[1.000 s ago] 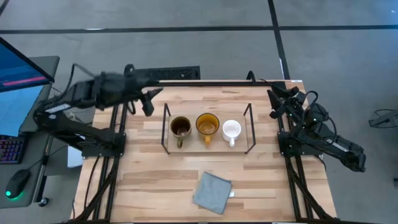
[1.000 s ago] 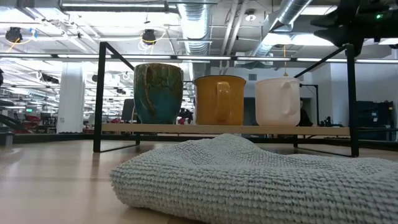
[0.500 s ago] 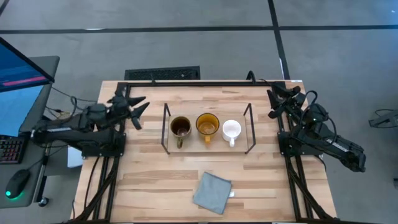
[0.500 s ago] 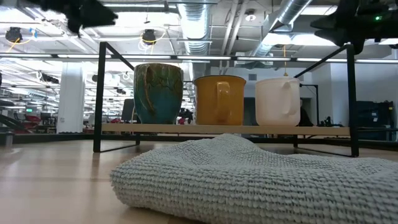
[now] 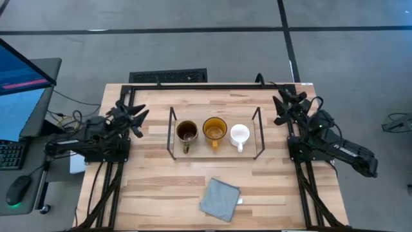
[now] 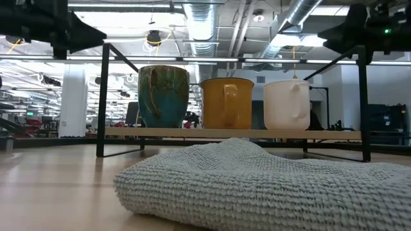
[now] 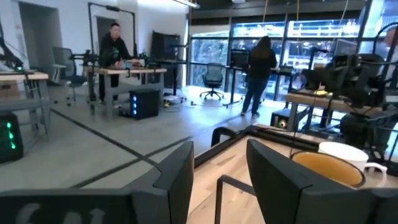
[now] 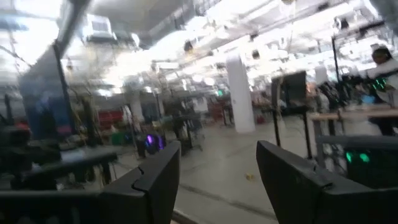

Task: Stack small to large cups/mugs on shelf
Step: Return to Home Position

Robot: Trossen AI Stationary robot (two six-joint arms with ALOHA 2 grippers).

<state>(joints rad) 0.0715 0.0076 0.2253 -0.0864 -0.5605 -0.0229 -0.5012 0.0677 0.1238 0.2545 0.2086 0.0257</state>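
The shelf (image 5: 215, 151), a thin pale-wood board between black wire end frames, sits mid-table (image 5: 151, 183) on light planked wood; on it three handled mugs stand upright in a row, near each other, handles toward 6 o'clock. The brownish mug (image 5: 187, 132), streaked with glossy teal glaze in the low view, is at the 9 o'clock end; the amber translucent mug (image 5: 214, 129) is in the middle; the small smooth white mug (image 5: 239, 134) is at the 3 o'clock end. A grey waffle-knit cloth (image 5: 219, 199) lies crumpled at 6 o'clock of the shelf; in the low view it leaves the frames' feet visible. The left jaws hover spread and empty at 9 o'clock of the shelf, well apart from it; the right jaws, likewise spread and empty, hover at 3 o'clock. The left wrist view catches only the amber and white rims, cut off by a dark finger.
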